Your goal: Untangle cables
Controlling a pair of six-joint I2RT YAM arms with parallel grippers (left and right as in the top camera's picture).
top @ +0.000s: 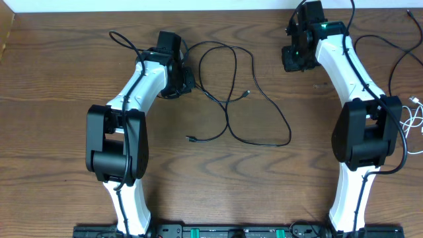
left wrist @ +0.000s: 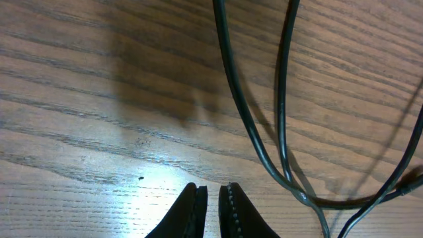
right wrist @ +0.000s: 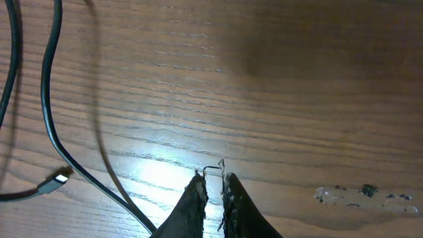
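Thin black cables [top: 228,99] lie looped over each other in the middle of the table, with one plug end [top: 246,94] inside the loops and another [top: 192,139] at the front. My left gripper [top: 184,82] is at the loops' left edge. In the left wrist view its jaws [left wrist: 213,188] are slightly open and empty, and two black cable strands [left wrist: 248,119] run just to their right. My right gripper [top: 294,59] is to the right of the loops. Its jaws [right wrist: 213,177] are shut and empty over bare wood, with a black cable [right wrist: 46,112] and its plug [right wrist: 59,178] to the left.
A white cable [top: 415,119] lies bunched at the right table edge beside the right arm. A thin black cord [top: 396,59] runs across the back right. Another black cord [top: 125,39] curls behind the left arm. The wooden table [top: 66,79] ends at the back wall.
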